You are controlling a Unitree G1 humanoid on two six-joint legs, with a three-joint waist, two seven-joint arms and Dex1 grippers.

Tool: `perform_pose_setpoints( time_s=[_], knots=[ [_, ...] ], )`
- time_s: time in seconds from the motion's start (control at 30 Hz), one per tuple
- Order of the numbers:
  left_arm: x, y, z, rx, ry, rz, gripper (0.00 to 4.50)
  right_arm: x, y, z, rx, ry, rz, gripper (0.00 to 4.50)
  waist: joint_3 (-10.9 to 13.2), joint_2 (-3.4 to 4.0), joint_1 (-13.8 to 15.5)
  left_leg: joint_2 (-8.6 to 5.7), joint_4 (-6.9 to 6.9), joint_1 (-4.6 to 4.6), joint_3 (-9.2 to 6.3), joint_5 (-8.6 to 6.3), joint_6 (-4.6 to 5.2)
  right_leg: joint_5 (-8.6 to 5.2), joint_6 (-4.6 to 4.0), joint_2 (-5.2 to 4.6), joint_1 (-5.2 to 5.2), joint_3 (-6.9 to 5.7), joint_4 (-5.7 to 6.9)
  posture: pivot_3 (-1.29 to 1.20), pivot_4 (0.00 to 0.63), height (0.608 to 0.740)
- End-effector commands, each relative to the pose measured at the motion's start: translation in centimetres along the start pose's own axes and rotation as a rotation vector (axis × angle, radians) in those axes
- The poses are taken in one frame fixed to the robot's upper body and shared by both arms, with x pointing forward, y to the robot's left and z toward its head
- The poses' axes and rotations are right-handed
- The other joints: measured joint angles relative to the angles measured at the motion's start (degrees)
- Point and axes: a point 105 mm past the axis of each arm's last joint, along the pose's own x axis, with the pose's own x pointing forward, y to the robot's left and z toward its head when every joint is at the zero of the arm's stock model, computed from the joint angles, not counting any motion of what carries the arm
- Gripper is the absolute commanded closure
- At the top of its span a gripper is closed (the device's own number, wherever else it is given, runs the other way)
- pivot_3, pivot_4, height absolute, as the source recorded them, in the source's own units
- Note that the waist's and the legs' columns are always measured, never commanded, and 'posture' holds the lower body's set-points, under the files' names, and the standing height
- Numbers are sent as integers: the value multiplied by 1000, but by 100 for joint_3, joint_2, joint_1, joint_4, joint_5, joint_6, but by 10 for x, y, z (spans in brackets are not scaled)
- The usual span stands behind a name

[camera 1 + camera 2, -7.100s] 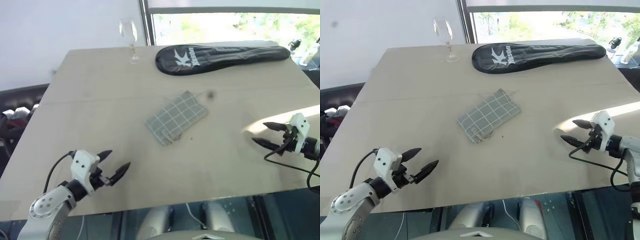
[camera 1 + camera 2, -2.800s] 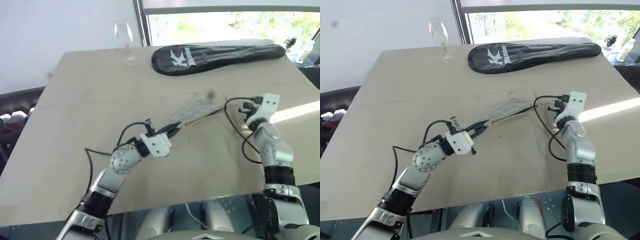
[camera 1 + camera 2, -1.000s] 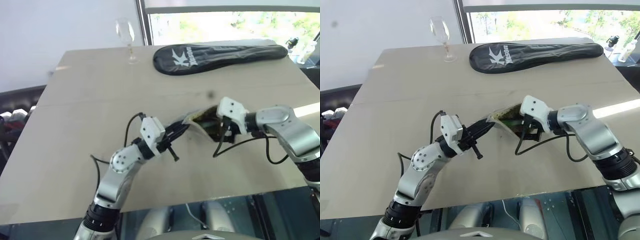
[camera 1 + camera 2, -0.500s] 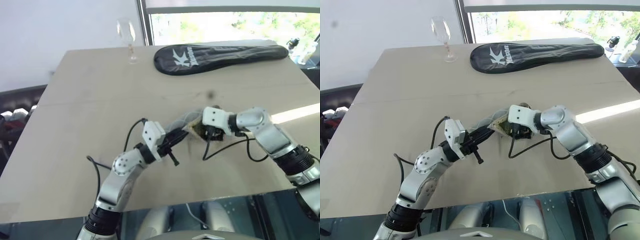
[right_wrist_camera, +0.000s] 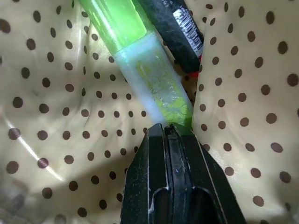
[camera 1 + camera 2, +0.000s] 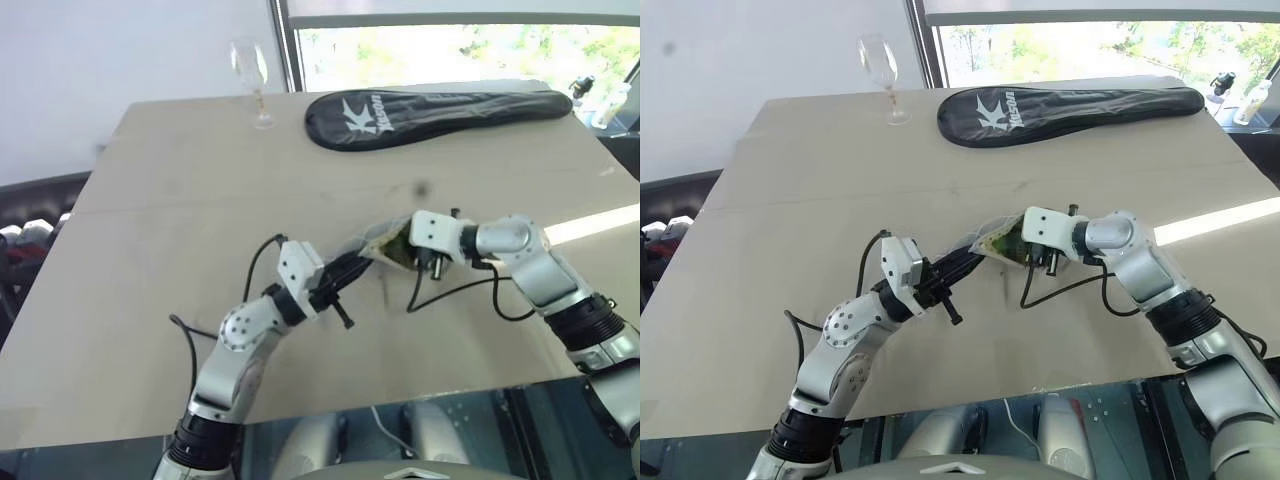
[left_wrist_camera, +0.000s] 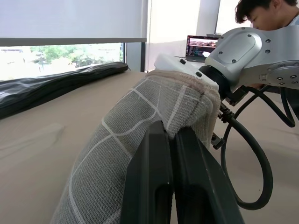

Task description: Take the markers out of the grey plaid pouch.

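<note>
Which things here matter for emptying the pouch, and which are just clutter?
Job: grey plaid pouch, pinched by the left gripper; green marker, its end clamped in the right gripper inside the pouch; dark marker beside it.

Lying about: black racket cover, wine glass, both at the table's far edge.

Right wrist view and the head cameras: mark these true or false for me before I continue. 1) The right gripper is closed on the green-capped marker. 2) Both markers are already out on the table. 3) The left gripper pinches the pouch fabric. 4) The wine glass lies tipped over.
1) True: the right gripper is shut on the green-capped marker, at its pale end.
2) False: that marker and the dark marker lie against the dotted lining inside the grey plaid pouch.
3) True: the left gripper is shut on the pouch.
4) False: the wine glass stands upright at the table's far edge.
</note>
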Motion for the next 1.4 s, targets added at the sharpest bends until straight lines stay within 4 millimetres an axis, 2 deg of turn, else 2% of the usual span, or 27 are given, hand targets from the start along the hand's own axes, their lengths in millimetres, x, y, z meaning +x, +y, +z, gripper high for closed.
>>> perform_pose_setpoints(
  time_s=[0.03,0.07,0.13,0.17,0.2,0.23,0.3,0.57,0.8,0.9,1.0,1.13,1.23,1.3,1.33,1.4],
  knots=[
    [-2,-5,9,37,-34,-26,4500,-3,1,0,-22,7,-5,4426,1,1,2,0,0,-2,0,0,0,0,0,0,-1,0,0,0,150,740],
    [-2,-5,9,35,-33,-26,4500,-3,3,2,-24,5,2,4426,2,2,3,0,0,-4,0,0,0,0,0,0,-3,0,0,0,150,740],
    [-3,-5,9,26,-34,-25,4500,-4,6,7,-47,5,26,3915,2,2,4,0,-1,-7,0,0,0,0,0,0,-6,1,0,0,150,740],
    [-3,-4,10,16,-41,-21,4500,-5,7,10,-62,2,33,3575,2,2,5,0,-1,-7,0,0,0,0,0,0,-6,0,-1,0,150,740],
    [-2,-3,11,5,-47,-19,4500,-5,6,14,-75,-2,24,2968,2,2,4,0,-2,-7,0,0,0,0,0,0,-6,0,-2,0,150,740],
    [-1,-3,13,-9,-54,-17,4500,-6,4,18,-94,-1,14,2845,2,2,3,0,-2,-7,0,0,0,0,0,0,-6,0,-2,0,150,740],
    [-1,-4,14,-35,-61,-20,4500,-10,3,25,-124,4,18,2110,3,2,3,0,-2,-7,0,0,0,0,0,0,-6,0,-2,0,150,740],
    [0,-10,20,-194,-90,-34,4500,-30,6,43,-240,44,94,2110,4,0,16,0,-2,-10,-3,0,0,0,0,-2,-6,-1,-4,0,150,740],
    [0,-14,22,-303,-99,-64,4500,-47,10,39,-284,125,198,2110,7,-2,26,0,-2,-10,-4,0,0,0,0,-2,-6,-2,-5,0,150,740],
    [0,-18,21,-323,-97,-80,4500,-41,10,25,-286,180,227,2110,7,-2,23,0,-2,-9,-3,0,0,0,0,-2,-6,0,-5,0,150,740],
    [1,-19,20,-331,-100,-84,4500,-25,15,4,-288,230,256,2110,7,-3,23,0,-2,-7,-2,0,0,0,0,-2,-5,-1,-4,0,150,740],
    [1,-20,20,-333,-101,-85,4500,-11,16,-9,-294,240,255,2110,8,-4,-2,1,-2,-7,-1,0,-1,0,0,-1,-6,1,-3,0,150,740],
    [0,-19,20,-328,-99,-78,4500,-9,14,-9,-284,219,254,3061,7,-4,-5,0,-2,-5,-1,0,-1,0,0,-1,-3,0,-3,0,150,740],
    [-1,-19,20,-325,-97,-74,4500,-10,12,-7,-289,209,244,4000,7,-5,-4,0,-1,-4,0,0,-1,0,0,-1,-3,0,-3,0,150,740],
    [-2,-19,19,-322,-94,-72,4500,-9,11,-7,-291,204,241,4215,6,-6,-1,1,-1,-3,-2,0,-1,0,0,-1,-2,0,-3,0,150,740],
    [-3,-18,18,-314,-85,-70,4500,-9,11,-5,-291,189,236,4246,6,-6,-3,1,-1,-2,-3,0,-1,0,0,0,-2,0,-4,0,150,740]
  ],
)
